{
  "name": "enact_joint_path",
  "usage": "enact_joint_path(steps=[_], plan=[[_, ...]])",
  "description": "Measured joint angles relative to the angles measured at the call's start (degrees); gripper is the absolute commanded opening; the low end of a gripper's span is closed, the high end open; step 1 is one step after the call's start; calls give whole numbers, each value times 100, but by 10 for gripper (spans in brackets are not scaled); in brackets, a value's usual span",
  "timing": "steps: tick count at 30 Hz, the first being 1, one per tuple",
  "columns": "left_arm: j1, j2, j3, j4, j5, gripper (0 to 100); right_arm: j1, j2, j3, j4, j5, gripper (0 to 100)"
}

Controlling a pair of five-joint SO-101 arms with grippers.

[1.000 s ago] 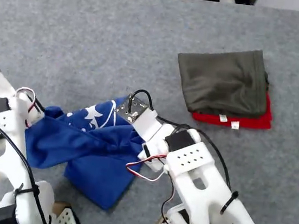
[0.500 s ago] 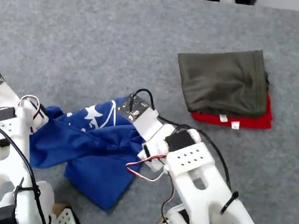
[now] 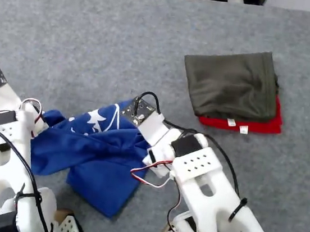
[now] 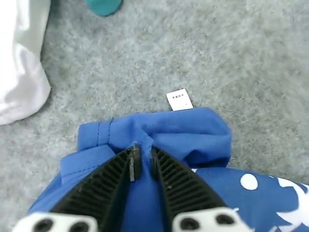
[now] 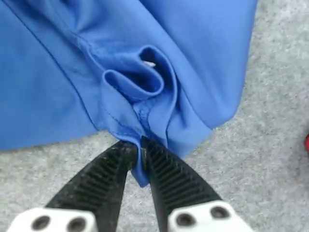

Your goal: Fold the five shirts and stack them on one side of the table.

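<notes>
Left end effector [image 4: 143, 153] shifted slightly, pinching blue shirt [image 4: 186, 129].

Royal blue shirt [image 3: 99, 154] with a white print (dots and streaks) on the mottled grey table [image 3: 96, 41]. Right of the blue shirt in the high view, olive-green shirt [image 3: 229, 84] over red shirt [image 3: 255, 125], with small white tags on the red.

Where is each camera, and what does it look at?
High view: above the table, looking down on the left arm, right arm, blue shirt, and an olive shirt stacked on a red shirt.
Left wrist view: on the left arm, looking past the left gripper, shut on the blue shirt.
Right wrist view: on the right arm, right gripper shut on the same shirt.
Shared: all show the blue shirt.
</notes>
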Motion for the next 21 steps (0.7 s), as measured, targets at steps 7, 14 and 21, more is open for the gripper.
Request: enact_joint_path(steps=[7,14,21], plan=[[0,0,-1363,1451,-176,30,0,0,0,0,0,13],[0,0,-2391,2154,-176,30,0,0,0,0,0,13],[-123,0,-3024,2215,-185,30,0,0,-141,211,-167,13]])
